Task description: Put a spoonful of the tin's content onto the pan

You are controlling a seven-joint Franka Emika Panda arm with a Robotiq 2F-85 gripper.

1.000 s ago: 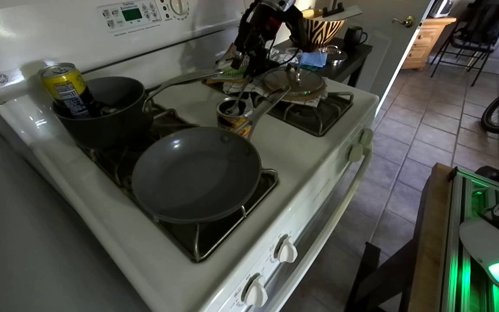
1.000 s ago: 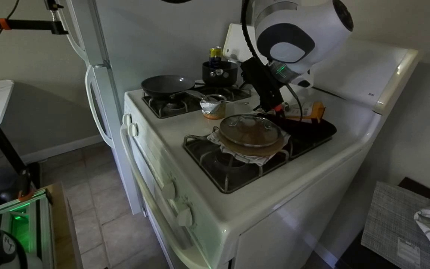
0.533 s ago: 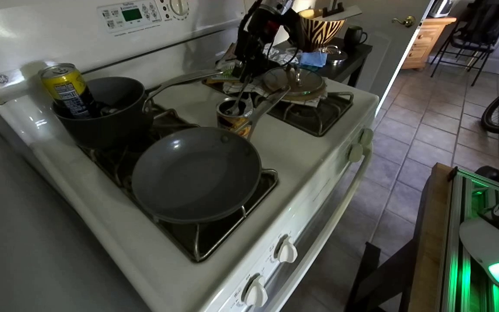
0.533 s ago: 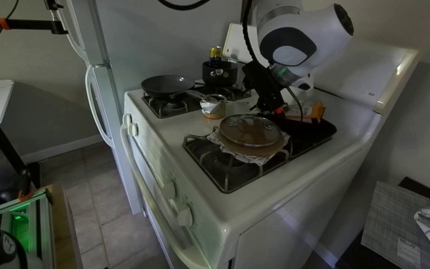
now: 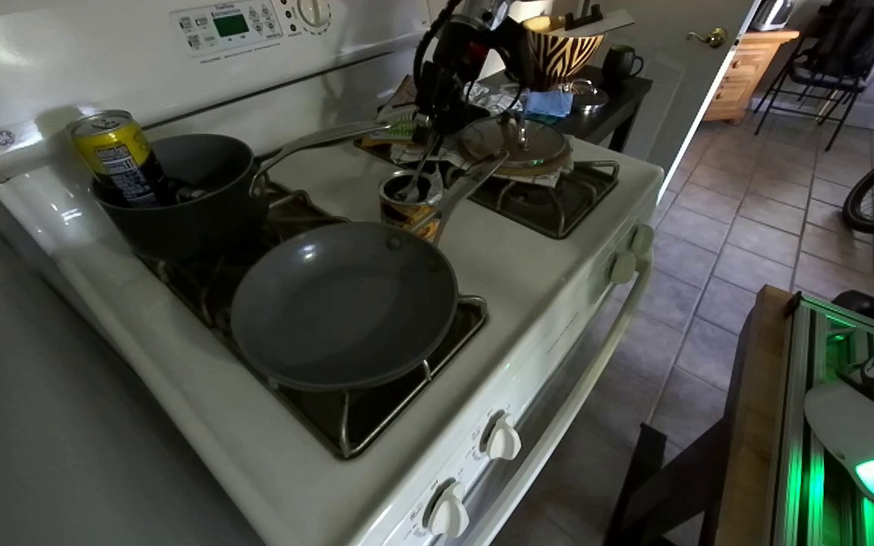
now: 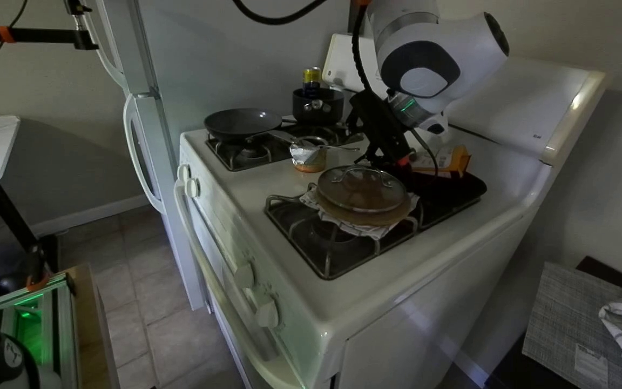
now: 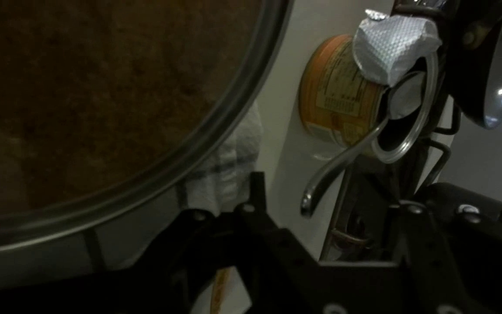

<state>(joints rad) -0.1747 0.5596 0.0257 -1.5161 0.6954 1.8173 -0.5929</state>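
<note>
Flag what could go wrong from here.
Spoon leans in the tin, jutting over its rim: a nudge could tip both.
Pan handle passes close by the tin; lifting the spoon may snag it.
Glass lid sits close to the gripper; sideways drift might knock it.

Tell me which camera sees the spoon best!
The wrist view: the spoon looks biggest there, nearly end to end. Both exterior views show it smaller: in an exterior view it leans in the tin; in an exterior view mainly its thin handle sticks out.
</note>
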